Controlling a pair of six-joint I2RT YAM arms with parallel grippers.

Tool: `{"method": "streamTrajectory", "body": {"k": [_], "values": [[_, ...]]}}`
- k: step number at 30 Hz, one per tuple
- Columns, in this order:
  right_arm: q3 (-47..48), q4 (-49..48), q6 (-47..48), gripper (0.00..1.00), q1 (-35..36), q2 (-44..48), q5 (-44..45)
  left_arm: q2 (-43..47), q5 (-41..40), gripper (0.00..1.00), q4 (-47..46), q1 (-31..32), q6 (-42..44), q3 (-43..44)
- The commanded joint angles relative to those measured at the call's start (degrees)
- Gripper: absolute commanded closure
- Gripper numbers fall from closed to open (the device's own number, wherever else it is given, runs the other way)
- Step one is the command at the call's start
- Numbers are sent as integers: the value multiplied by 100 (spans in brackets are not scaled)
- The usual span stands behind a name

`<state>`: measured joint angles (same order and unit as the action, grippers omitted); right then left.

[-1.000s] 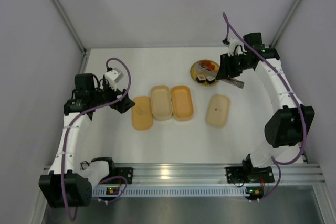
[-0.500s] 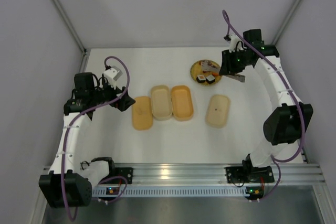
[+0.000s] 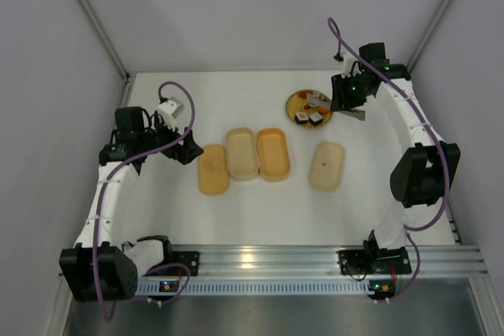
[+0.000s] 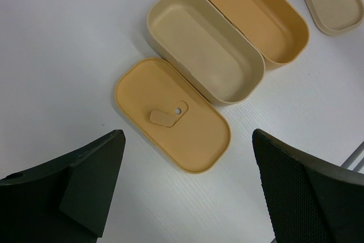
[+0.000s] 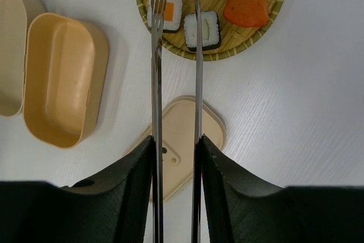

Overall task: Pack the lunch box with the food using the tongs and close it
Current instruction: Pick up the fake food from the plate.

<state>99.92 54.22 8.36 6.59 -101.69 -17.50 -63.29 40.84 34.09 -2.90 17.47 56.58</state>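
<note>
- Top view: at 1 o'clock on the white desk (image 3: pixel 260 210), the right claw (image 3: pixel 345 108) is clamped on the slim silvery metal tongs (image 3: pixel 356 116) beside the round woven yellow plate (image 3: pixel 290 104). The left claw (image 3: pixel 187 153) hangs with jaws apart at 9 o'clock.
- Left wrist view: only this view shows the small tab on the oval orange lid (image 4: pixel 173 115), which lies beside the empty cream oval tray (image 4: pixel 205 52).
- Right wrist view: here the tong arms appear, over the black-wrapped sushi rolls (image 5: pixel 202 29) at 12 o'clock. An off-centre pinch could flick a roll off the plate.
</note>
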Motion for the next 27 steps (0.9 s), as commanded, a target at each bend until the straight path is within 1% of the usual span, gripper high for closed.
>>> {"method": "streamTrajectory", "body": {"k": [1,6,11,26,27], "values": [[248,-245,-44,64,97,-88,-149,-17,64,2,-200,17,-42,-6],[282,-245,-212,62,97,-228,-368,-17,91,2,-271,8,-104,-42],[379,-140,-291,57,106,-421,-597,-35,91,2,-271,8,-113,-50],[546,-69,-335,55,202,-817,-658,-35,82,2,-288,8,-69,-120],[572,-60,-352,53,211,-861,-667,-35,91,2,-297,8,-60,-138]]}}
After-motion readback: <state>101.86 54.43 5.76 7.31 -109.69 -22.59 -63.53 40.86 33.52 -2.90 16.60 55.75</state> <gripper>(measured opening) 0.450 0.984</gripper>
